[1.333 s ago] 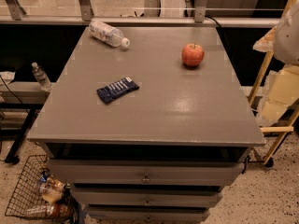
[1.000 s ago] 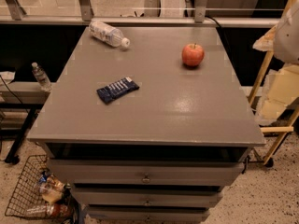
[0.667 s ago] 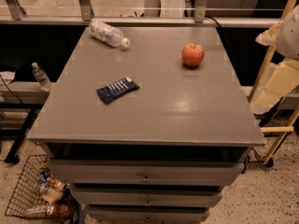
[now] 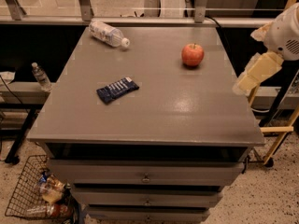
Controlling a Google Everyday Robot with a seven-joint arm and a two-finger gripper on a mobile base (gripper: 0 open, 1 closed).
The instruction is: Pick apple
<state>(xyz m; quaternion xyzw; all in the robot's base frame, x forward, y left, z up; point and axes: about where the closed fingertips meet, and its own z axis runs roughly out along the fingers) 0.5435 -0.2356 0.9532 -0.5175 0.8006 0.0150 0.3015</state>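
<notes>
While the apple (image 4: 192,55) sat upper right on the bench (image 4: 187,108), step: approach.
Gripper (image 4: 256,73): right edge, beside bench, well apart; open.
Next: probably swing left over apple, then descend.

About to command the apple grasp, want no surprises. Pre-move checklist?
1. Target visible: apple sits on the cabinet top: ok.
2. Room around apple: water bottle and blue snack packet lie well apart from it: ok.
3. Alignment: gripper hangs off the top's right edge, not over the apple: not ok.
4. Path from gripper to apple free of objects: ok.
</notes>
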